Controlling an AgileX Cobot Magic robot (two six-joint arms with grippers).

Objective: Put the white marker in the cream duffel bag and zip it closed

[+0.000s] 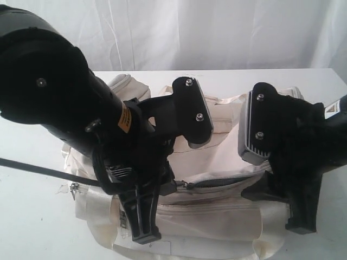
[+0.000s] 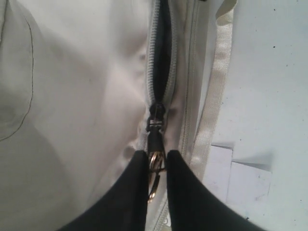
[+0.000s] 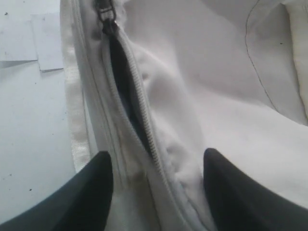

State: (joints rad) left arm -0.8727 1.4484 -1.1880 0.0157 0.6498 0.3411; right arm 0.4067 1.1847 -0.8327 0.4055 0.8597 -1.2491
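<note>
Cream duffel bag (image 1: 217,162) lay on the white bench (image 1: 32,216), across its middle, one long side close to the edge by the white curtain (image 1: 217,32). The bag's long side ran left to right in the exterior view.

Main zip (image 2: 153,72): grey teeth, partly open. A dark slit of lining (image 2: 162,57) showed between the two tooth rows. The slider (image 2: 155,120) sat at the closed end of the slit. In the exterior view the open stretch lay between the two arms.

Left gripper (image 2: 157,156): fingers (image 2: 137,192) drawn close together, pinching the brass-coloured zip pull (image 2: 154,175). The pull hung straight off the slider, in line with the zip. A shiny cream webbing strap (image 2: 216,86) ran alongside the zip, on the side nearer the bare bench top.

Right gripper (image 3: 156,154): fingers (image 3: 96,183) spread wide, nothing between them but bag cloth. One finger sat on each side of the zip line, near the end away from the slider. The cloth between them was bunched and puckered. Could not tell whether the fingertips pressed into the cloth or sat just above it.

Pale rectangular patches (image 2: 245,178) lay flat on the bench just beside the strap. A thin black line (image 1: 32,168), strap or cable, not resolved, ran from the left edge of the exterior view toward the bag.
</note>
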